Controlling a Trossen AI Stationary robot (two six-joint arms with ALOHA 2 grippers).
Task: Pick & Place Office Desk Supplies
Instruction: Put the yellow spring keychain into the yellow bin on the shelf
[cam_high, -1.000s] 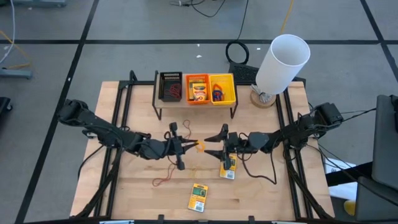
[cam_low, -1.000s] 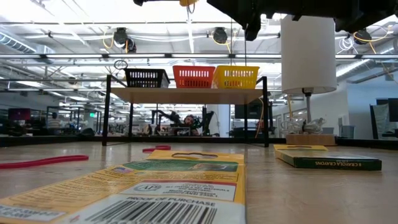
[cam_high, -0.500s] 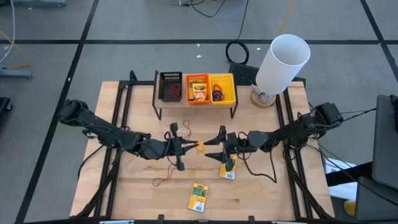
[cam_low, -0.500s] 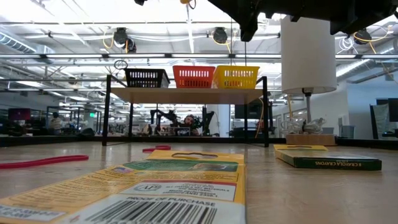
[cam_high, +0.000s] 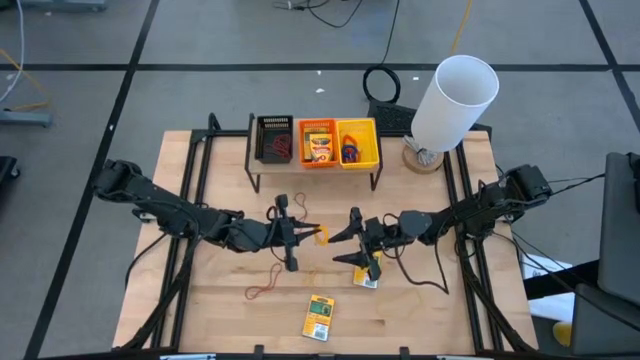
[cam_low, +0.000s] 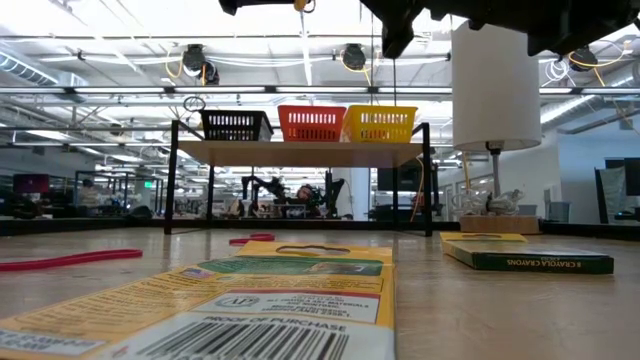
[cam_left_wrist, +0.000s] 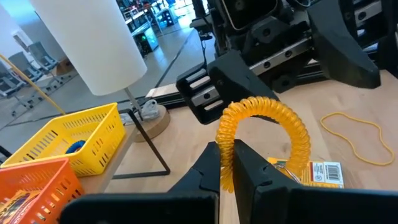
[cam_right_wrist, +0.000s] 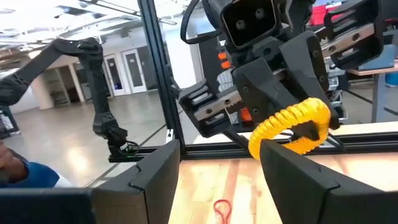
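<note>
From the high view, my left tool sits mid-table, clamped on a yellow coiled band; my right tool faces it with jaws spread, above a yellow pack. I judge a handover in hand.

Low view: wooden table, a second pack close up, three bins on a shelf, an open hall behind.

Left wrist: the coil arches from my shut fingers.

Right wrist: next I must close around the coil.
</note>
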